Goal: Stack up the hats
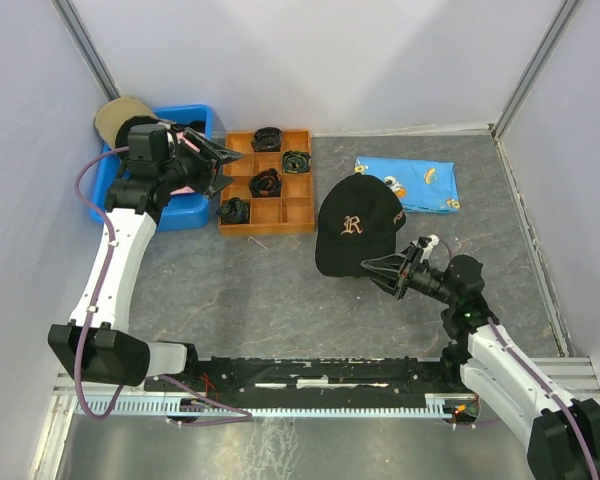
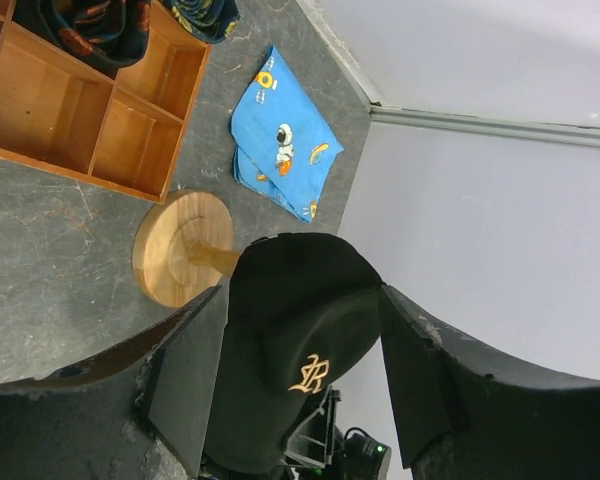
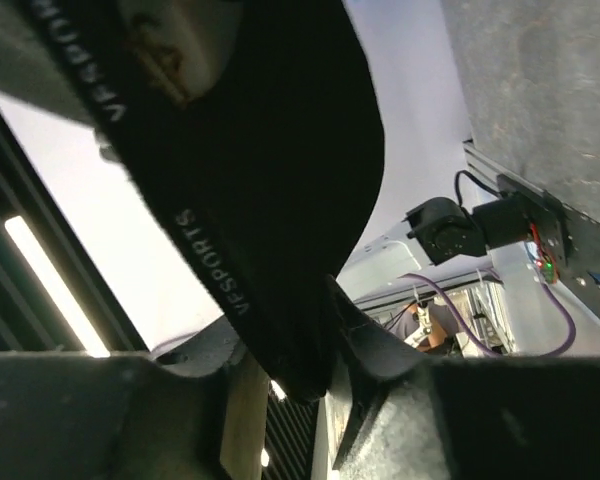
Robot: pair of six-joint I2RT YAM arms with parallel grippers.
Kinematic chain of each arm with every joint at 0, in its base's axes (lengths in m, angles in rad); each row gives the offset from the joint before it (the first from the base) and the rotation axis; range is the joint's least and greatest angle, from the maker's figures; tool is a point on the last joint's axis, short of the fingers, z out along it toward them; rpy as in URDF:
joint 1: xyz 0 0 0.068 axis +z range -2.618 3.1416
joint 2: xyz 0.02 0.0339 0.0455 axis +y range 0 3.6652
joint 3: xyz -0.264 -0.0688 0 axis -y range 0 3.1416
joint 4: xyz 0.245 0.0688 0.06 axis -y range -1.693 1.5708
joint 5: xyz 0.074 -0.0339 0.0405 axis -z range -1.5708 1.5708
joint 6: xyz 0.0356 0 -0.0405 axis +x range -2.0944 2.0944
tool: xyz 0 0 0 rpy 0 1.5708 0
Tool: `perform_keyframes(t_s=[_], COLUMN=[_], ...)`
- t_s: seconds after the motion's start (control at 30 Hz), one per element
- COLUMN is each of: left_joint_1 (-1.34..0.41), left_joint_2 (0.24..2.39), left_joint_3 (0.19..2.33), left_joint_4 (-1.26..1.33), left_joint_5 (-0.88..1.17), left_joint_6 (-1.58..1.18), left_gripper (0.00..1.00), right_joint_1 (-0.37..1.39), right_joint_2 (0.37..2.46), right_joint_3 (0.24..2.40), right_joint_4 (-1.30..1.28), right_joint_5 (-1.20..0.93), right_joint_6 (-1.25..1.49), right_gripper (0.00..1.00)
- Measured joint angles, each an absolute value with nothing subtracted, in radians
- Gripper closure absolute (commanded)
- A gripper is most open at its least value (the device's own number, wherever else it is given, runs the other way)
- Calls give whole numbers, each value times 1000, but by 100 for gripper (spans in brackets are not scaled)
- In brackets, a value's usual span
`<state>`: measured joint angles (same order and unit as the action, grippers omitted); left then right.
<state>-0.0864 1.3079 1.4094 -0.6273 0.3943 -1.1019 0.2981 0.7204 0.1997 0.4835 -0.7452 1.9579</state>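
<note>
The black hat (image 1: 352, 235) is matt cloth; the divided tray (image 1: 298, 212) smooth wood; the bin (image 1: 192, 212) glossy plastic.

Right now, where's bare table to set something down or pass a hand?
Free: grey table between left arm, wooden tray and black cap; also between cap, blue cloth and right wall. Crowded: back-left around blue bin; right claw at the cap's brim.
</note>
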Motion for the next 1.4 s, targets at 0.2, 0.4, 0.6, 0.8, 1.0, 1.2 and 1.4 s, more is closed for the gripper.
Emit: perform_keyframes(t_s=[0.2, 0.4, 0.6, 0.8, 1.0, 1.2, 1.4], left_joint_1=[-86, -84, -80, -78, -73, -73, -73], left_joint_2=[1308, 1308, 1309, 1314, 1321, 1337, 1339], left_joint_3=[1409, 1409, 1409, 1409, 1410, 1410, 1410], left_joint_4=[-637, -642, -643, -643, -649, -650, -653], left_joint_5=[394, 394, 394, 395, 396, 398, 397], left_joint_6=[-1093, -1084, -1075, -1067, -1053, -1049, -1033], left_gripper=[31, 31, 31, 31, 31, 31, 32], right_joint_1=[299, 299, 292, 274, 258, 250, 232], right_joint_2=[723, 689, 652, 583, 513, 470, 438], right_joint_3=[194, 194, 194, 185, 126, 117, 138], right_joint_4=[323, 215, 139, 99, 103, 47, -112], right_joint_5=[-750, -736, -715, -679, -638, -599, -572], right_joint_6=[1900, 1851, 1826, 1831, 1878, 1892, 1844], right_gripper=[50, 46, 50, 52, 47, 44, 37])
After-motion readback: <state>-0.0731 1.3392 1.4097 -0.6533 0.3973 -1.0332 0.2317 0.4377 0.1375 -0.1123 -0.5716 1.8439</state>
